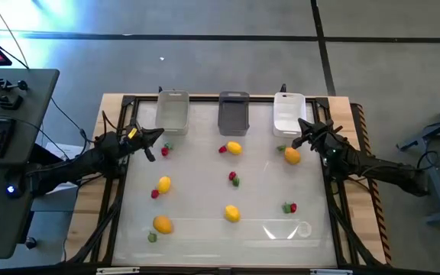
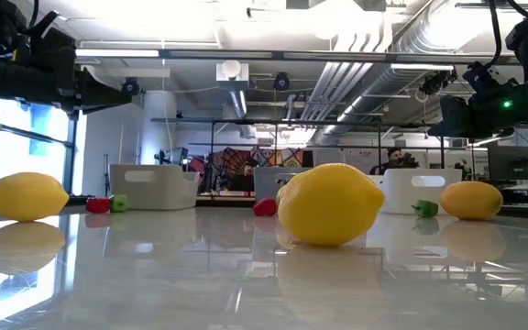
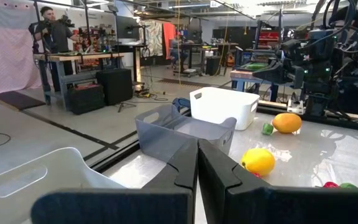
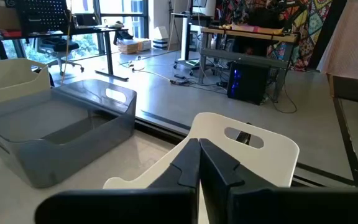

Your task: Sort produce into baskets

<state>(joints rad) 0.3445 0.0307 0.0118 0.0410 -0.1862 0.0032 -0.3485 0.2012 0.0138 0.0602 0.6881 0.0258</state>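
- Baskets are lined along the frame's upper centre, long axes running top to bottom: clear basket (image 1: 173, 111), grey basket (image 1: 234, 112), white basket (image 1: 289, 114).
- Produce is scattered across the surface (image 1: 205, 172) below, including a lemon (image 1: 234, 148).
- Left gripper (image 1: 157, 137) and right gripper (image 1: 299, 140) are seen pressed together, empty.

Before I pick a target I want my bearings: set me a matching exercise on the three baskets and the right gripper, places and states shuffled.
1 clear basket
2 dark grey basket
3 white basket
4 right gripper

a middle of the row
b shut, near the white basket
c on the left arm's side
d on the right arm's side

Pairs: 1-c, 2-a, 3-d, 4-b
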